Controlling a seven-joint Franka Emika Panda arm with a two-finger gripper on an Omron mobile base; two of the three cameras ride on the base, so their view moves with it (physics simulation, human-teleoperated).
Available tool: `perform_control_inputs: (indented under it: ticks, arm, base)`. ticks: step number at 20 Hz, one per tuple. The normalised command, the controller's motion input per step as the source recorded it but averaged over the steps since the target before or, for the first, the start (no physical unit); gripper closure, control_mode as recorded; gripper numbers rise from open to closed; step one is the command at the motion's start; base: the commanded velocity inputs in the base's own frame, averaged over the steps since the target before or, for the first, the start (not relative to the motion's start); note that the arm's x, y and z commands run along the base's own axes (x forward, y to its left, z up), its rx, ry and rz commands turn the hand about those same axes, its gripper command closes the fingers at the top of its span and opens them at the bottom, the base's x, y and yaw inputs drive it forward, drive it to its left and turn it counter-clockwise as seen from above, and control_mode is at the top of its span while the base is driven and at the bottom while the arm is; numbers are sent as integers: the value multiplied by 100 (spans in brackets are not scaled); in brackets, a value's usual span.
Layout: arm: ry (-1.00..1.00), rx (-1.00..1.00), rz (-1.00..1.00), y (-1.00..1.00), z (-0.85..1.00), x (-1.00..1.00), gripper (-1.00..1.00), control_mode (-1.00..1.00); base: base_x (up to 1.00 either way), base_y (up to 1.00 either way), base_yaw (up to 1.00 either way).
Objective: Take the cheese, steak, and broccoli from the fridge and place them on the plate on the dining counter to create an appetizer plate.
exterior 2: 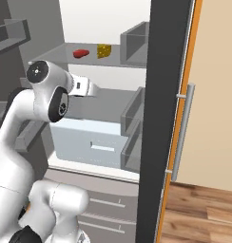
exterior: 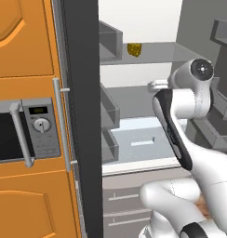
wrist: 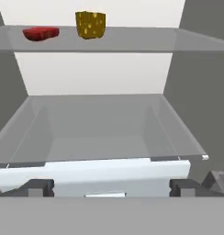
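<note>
while the tall fridge (exterior 2: 158, 118) stands with its dark grey door swung open, the small yellow-gold wedge of cheese (wrist: 90, 24) sits on a smooth grey upper shelf (wrist: 132, 43), and the flat red-brown lump of steak (wrist: 40, 33) lies just beside it toward nine o'clock in the hand view. no broccoli can be made out. the claw (wrist: 111, 186) hovers level with the space below that shelf, above the pale blue-white drawer (exterior 2: 96, 140); its two dark tips stand wide apart and hold nothing.

judging by looks, the cheese is a light, stiff block with pitted faces, so a pinch across its two flat sides should hold it well; the slanted wedge faces might let it squirm out. the steak seems thin, softer and probably slick, best taken across its narrow width and low, near the shelf. the shelf and side bins (exterior: 108, 109) look hard and glossy, the rear wall plain white.
</note>
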Motion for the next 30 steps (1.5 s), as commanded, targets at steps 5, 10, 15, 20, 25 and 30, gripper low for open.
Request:
perform_control_inputs:
  ticks: [5, 10, 15, 20, 25, 30]
  arm:
    - [0, 12, 0, 0, 65, 64, -100, -100]
    - [0, 4, 0, 0, 20, 83, -100, -100]
    - [0, 2, 0, 1, 1, 77, -100, -100]
    - [0, 0, 0, 3, 1, 69, -100, -100]
    - [1, 0, 0, 15, 7, 74, -100, -100]
    - [1, 0, 0, 6, 4, 81, -100, -100]
  base:
    - [0, 0, 0]
    - [0, 0, 0]
    - [0, 0, 0]
    - [0, 0, 0]
    - [0, 0, 0]
    - [0, 0, 0]
